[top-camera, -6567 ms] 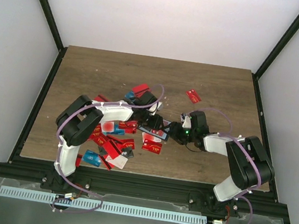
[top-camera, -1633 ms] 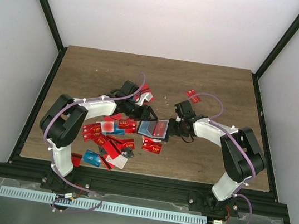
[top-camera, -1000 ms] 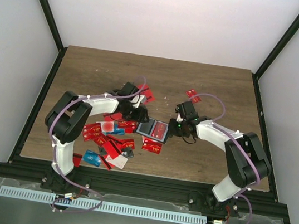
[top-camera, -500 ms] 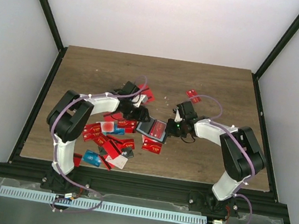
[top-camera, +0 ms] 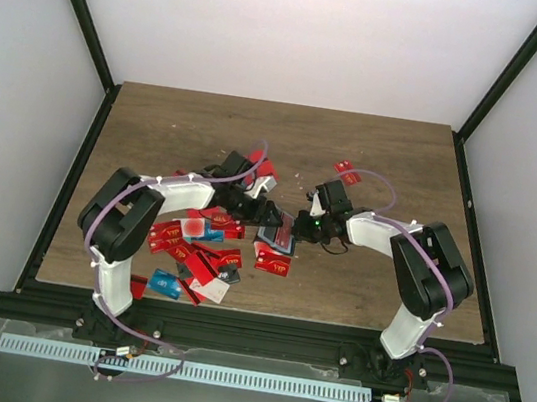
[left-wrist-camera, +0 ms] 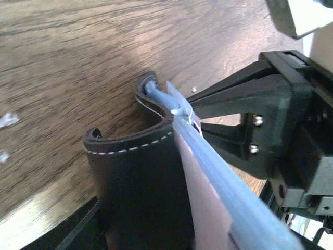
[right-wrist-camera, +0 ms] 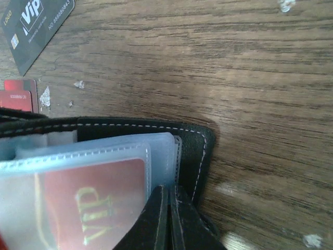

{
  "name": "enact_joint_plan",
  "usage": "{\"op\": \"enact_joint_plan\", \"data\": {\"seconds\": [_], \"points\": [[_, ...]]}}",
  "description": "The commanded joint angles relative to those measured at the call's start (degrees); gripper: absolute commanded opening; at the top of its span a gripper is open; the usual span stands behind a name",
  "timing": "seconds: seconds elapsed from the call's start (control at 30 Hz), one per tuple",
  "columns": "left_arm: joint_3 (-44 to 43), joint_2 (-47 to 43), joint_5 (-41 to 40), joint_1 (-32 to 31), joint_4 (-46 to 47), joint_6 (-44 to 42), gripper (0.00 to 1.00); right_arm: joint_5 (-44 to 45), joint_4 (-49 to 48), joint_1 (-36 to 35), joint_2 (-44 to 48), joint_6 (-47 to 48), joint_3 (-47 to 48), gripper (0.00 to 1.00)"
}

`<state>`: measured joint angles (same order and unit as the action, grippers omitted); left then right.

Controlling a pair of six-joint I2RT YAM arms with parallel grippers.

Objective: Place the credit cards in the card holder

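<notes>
The card holder [top-camera: 276,234] stands half folded at mid table, black stitched cover [left-wrist-camera: 140,177] curled up round its bluish clear sleeves. A red VIP card [right-wrist-camera: 93,203] sits in one sleeve. My right gripper [right-wrist-camera: 170,203] is shut on the sleeve edge by the holder's right cover [right-wrist-camera: 204,148]; its black fingers [left-wrist-camera: 260,94] show in the left wrist view. My left gripper [top-camera: 265,213] is against the raised left flap, which fills the space between its jaws and hides how they stand. Several loose credit cards [top-camera: 196,246], mostly red, lie left of the holder.
A dark grey VIP card [right-wrist-camera: 36,26] lies just beyond the holder. One red card [top-camera: 347,173] lies apart at the back right, another [top-camera: 273,260] just in front of the holder. More red cards [top-camera: 258,167] sit behind the left arm.
The holder lay flat and open; its left flap now stands folded up toward the right. My left gripper has moved right against it. The right gripper has shut on the holder.
</notes>
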<state>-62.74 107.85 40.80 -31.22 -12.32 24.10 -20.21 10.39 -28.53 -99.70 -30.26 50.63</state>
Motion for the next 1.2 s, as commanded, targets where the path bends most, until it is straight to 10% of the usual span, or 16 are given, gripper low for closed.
{"op": "enact_joint_plan", "data": {"seconds": [0.0, 0.37, 0.73, 1.17], "points": [[-3.07, -2.20, -2.31, -2.19, -2.66, -0.79, 0.57, 0.60, 1.11, -0.30, -2.52, -0.58, 0.17, 0.01], [-5.65, -5.74, -27.70, -4.11, -14.05, 1.27, 0.53, 0.48, 1.58, -0.30, -2.43, -1.20, 0.52, 0.01], [-13.20, 1.16, -42.62, -9.90, -22.22, 2.82, 0.11, -3.77, -0.07, -0.29, -0.24, -2.25, 1.31, 0.01], [-31.91, 13.57, -71.69, -16.61, -45.72, 6.86, 0.11, -11.36, -9.88, 0.82, 1.17, -8.25, -2.15, 0.01]]}}
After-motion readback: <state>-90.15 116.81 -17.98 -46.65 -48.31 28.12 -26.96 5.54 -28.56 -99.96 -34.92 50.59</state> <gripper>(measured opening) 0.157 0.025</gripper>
